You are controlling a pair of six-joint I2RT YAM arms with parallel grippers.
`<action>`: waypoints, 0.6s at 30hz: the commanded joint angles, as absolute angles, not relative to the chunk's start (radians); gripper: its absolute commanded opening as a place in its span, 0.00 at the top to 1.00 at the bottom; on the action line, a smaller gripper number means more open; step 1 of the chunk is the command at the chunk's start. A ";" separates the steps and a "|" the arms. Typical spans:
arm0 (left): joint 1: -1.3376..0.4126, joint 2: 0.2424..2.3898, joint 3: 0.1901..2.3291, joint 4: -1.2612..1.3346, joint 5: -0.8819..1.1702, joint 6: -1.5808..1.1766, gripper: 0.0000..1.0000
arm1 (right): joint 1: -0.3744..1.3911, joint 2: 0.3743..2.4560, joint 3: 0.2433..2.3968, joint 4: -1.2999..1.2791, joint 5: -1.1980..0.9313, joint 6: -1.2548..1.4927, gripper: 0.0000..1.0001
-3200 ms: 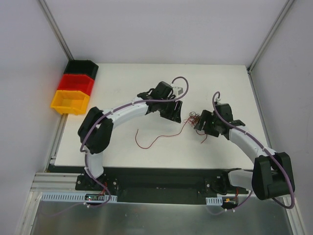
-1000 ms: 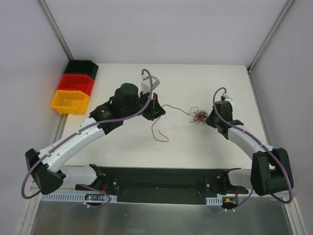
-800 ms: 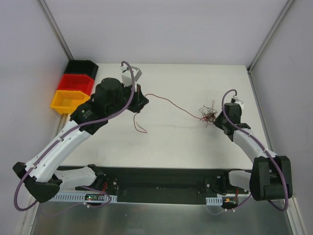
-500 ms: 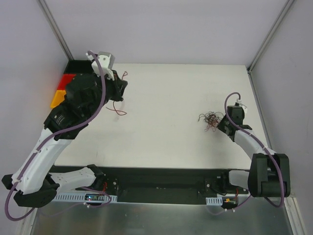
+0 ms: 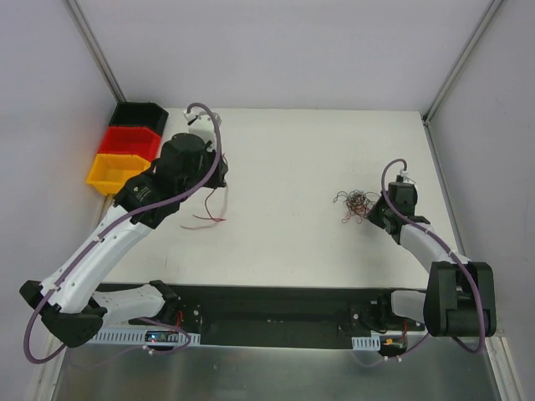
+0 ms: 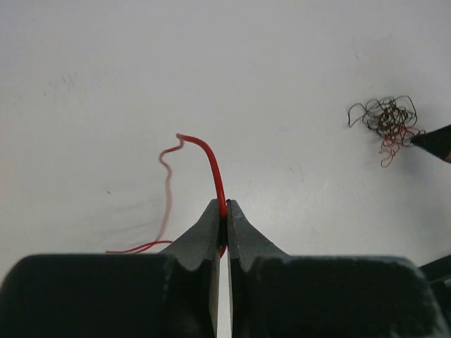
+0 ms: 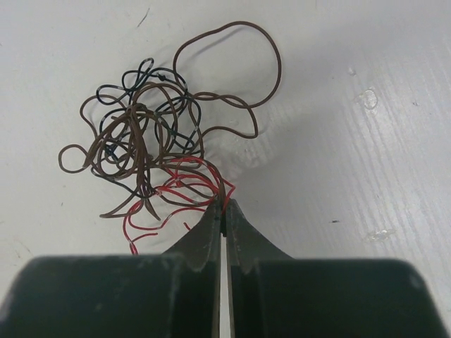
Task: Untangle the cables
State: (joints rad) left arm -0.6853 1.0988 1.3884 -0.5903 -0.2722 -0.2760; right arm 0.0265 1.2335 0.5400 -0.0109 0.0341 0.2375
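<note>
One red cable [image 6: 213, 163] is pinched in my shut left gripper [image 6: 225, 208] and arcs up and left, its tail trailing down to the table; from above this cable [image 5: 210, 207] hangs left of the table's centre under the left gripper [image 5: 220, 179]. The other cables form a tangle [image 7: 144, 144] of brown, black and red loops lying on the table at the right [image 5: 354, 203]. My right gripper [image 7: 223, 209] is shut on red and brown strands at the tangle's near edge, seen from above [image 5: 374, 210] just right of the tangle. The tangle [image 6: 389, 120] and the held red cable are apart.
Three bins stand stacked off the table's far left corner: black [image 5: 140, 114], red [image 5: 130, 141] and yellow [image 5: 119, 173]. The white table [image 5: 284, 234] ends at a metal frame on both sides. Purple arm cables loop over both wrists.
My left gripper drew the red cable out of the tangle, carried it far left, then came back slightly toward the centre. My right gripper closed on the tangle's strands and shifted right with the tangle.
</note>
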 commanded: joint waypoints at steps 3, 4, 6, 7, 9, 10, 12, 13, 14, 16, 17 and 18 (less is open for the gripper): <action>-0.683 1.066 1.326 -0.591 -0.156 -0.334 1.00 | 0.021 1.227 0.540 0.054 -0.043 0.222 0.99; -0.683 1.052 1.310 -0.591 -0.152 -0.334 1.00 | 0.023 1.232 0.543 0.054 -0.051 0.219 1.00; -0.683 1.025 1.284 -0.589 -0.131 -0.333 1.00 | 0.023 1.232 0.551 0.038 -0.051 0.210 0.95; -0.683 1.016 1.276 -0.588 -0.105 -0.331 1.00 | 0.026 1.226 0.555 0.019 -0.032 0.206 0.91; -0.683 1.009 1.270 -0.583 -0.049 -0.321 1.00 | 0.034 1.198 0.566 -0.029 0.026 0.198 0.79; -0.683 1.009 1.270 -0.578 -0.022 -0.316 1.00 | 0.041 1.186 0.569 -0.038 0.046 0.192 0.72; -0.683 1.017 1.276 -0.575 0.033 -0.308 1.00 | 0.057 1.155 0.572 -0.060 0.061 0.189 0.57; -0.683 1.023 1.278 -0.572 0.053 -0.305 1.00 | 0.072 1.138 0.581 -0.081 0.064 0.183 0.49; -0.683 1.032 1.278 -0.571 0.080 -0.304 1.00 | 0.086 1.125 0.603 -0.113 0.077 0.178 0.44; -0.683 1.052 1.276 -0.568 0.119 -0.301 1.00 | 0.133 1.083 0.633 -0.175 0.126 0.158 0.34; -0.683 1.063 1.270 -0.561 0.133 -0.299 1.00 | 0.153 1.063 0.646 -0.199 0.155 0.146 0.31; -0.683 1.077 1.266 -0.552 0.143 -0.296 1.00 | 0.184 1.040 0.653 -0.224 0.172 0.141 0.28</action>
